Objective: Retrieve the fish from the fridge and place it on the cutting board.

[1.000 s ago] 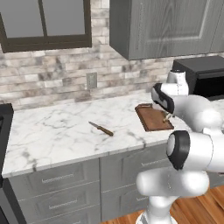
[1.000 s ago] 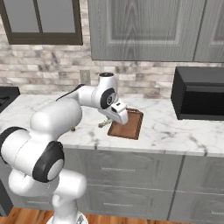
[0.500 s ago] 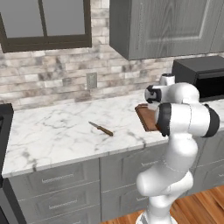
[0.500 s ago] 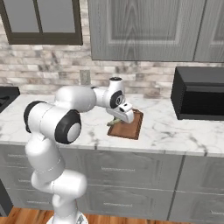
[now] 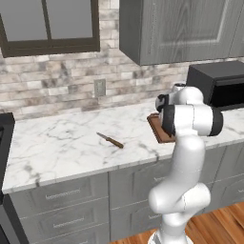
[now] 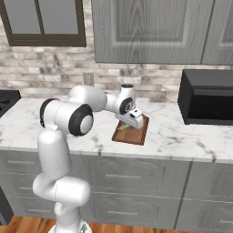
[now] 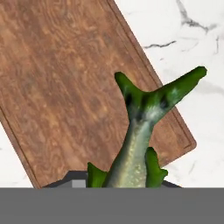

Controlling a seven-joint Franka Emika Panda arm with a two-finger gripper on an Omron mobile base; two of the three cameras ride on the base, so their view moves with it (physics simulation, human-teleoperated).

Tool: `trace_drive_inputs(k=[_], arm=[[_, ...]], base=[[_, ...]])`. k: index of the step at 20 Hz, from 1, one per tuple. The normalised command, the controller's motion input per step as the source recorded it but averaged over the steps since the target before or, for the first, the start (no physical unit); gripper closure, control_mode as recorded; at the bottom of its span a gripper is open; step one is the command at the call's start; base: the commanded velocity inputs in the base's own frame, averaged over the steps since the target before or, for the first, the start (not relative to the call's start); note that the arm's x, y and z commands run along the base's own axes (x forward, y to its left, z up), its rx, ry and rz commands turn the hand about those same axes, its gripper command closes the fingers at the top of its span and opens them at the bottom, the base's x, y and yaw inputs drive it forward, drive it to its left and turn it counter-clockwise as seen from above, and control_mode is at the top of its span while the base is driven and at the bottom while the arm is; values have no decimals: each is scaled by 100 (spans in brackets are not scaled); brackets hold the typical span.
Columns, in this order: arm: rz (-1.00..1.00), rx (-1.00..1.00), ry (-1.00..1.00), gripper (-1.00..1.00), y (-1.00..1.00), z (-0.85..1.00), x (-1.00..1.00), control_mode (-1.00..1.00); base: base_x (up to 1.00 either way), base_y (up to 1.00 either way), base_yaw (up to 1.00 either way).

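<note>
Since a second ago the arm has swung upright and folded in over the counter [image 5: 66, 143]. The tool [image 6: 129, 122] stays clamped on the fish [image 7: 140, 138], which juts from its tips tail-first above the cutting board [image 7: 65, 83], near the board's edge. A knife [image 5: 110, 140] lies well apart.

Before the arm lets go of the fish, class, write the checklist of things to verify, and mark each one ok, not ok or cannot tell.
1. Pincer shut on fish: ok.
2. Fish over board: ok, though one tail tip pokes past the edge in the hand view.
3. Board lying flat on counter: ok.
4. Board bare under the fish: ok.
5. Fish touching board: cannot tell.
6. Knife well away from board: ok.
</note>
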Motion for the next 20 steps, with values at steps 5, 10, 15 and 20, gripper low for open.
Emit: trace_drive_inputs(k=[5,10,15,20], arm=[[5,2,1,100,-5,-40,34,-100],[5,3,0,100,0,-29,16,-100],[3,3,0,100,0,-23,14,-100],[4,5,0,-100,0,-23,10,-100]], base=[[0,0,0],[0,0,0],[0,0,0],[0,0,0]])
